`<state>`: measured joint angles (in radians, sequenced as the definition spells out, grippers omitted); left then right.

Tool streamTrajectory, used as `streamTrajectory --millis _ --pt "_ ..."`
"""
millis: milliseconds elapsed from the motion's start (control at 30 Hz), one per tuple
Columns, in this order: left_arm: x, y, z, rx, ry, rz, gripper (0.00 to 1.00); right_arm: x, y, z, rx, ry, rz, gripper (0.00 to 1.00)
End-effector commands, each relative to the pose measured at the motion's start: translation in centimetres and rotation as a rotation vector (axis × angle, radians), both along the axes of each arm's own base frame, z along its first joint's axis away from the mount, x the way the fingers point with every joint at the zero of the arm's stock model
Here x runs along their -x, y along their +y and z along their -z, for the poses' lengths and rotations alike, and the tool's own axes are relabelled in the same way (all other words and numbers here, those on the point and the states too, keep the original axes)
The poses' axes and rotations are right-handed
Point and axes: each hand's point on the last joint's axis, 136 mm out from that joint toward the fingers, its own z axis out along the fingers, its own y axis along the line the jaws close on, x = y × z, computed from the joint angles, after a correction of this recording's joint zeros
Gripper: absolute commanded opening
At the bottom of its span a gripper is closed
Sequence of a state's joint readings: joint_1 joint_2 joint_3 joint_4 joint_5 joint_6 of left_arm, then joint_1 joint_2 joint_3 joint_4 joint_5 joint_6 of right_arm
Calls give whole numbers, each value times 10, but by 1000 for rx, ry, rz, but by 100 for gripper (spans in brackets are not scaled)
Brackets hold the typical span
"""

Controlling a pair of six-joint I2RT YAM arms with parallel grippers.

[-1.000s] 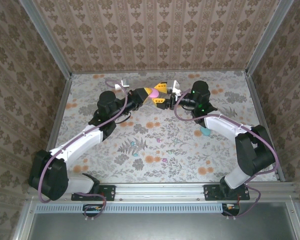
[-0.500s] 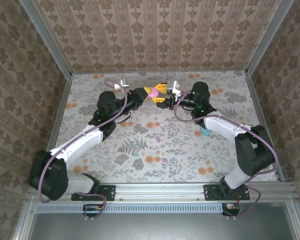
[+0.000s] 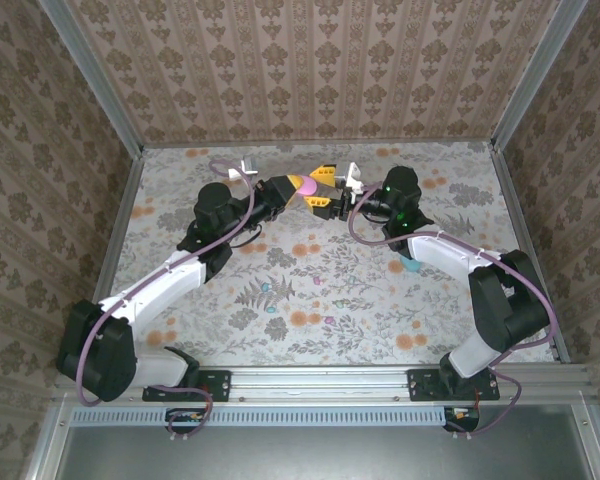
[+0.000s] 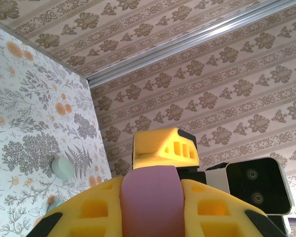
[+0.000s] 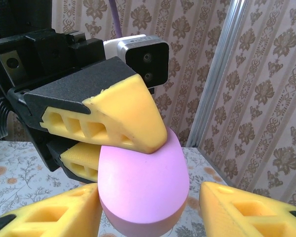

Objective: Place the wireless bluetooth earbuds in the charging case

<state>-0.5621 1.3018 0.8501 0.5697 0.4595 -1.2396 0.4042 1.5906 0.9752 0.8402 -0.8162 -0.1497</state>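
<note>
Inside a wallpapered booth: three walls [image 3: 310, 70], brown damask stripes, alu corner posts [image 3: 90, 75]. Counter [image 3: 230, 330] under a floral mat w/ grey ferns + orange blooms; alu rail [image 3: 320, 380] along near edge.

L arm [image 3: 170, 280]: white link, black joints, purple cable, reaching diag. to far centre. R arm [image 3: 460, 260] bends in from the right and meets it there, green LEDs lit at its wrist. Tool ends tip to tip.

L jaws: clenched on the pink charging case [image 5: 143, 192], pebble-shaped. One yellow finger [image 5: 113, 123] on top, the other below, rounded end sticking out toward R arm.

R jaws: released, spread either side of that rounded end. R wrist view: one pad [image 5: 54, 217] right up against the case (touching or not, can't tell), the other [image 5: 246, 212] apart w/ clear gap.

White wrist cam [image 5: 138, 54] of L arm sits above its fingers. R arm's cam [image 4: 259, 185] shows in L wrist view, beyond the case.

Mint-teal rounded piece [image 3: 410, 264] on mat just beside R forearm, part hidden by it; bud or case, can't tell. L wrist view: pale mint round piece [image 4: 64, 167] lying on mat nr wall foot; same item or not, can't tell.

Possible earbuds: tiny pink dot [image 3: 315, 281] + blue-teal dot [image 3: 264, 288] mid-counter, well apart from the case. Too small to tell from printed flowers.
</note>
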Motion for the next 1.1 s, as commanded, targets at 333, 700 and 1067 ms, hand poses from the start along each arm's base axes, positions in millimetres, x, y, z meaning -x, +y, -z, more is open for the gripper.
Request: streamTrajectory --millis 333,700,1067 --pt "7 4 -18 38 -41 7 0 -1 -2 -13 -50 -27 8 56" --pt "8 4 -20 42 -44 9 0 0 1 -10 -33 -13 -8 51" --pt "7 3 -18 37 -44 9 6 1 2 -12 -33 31 -24 42"
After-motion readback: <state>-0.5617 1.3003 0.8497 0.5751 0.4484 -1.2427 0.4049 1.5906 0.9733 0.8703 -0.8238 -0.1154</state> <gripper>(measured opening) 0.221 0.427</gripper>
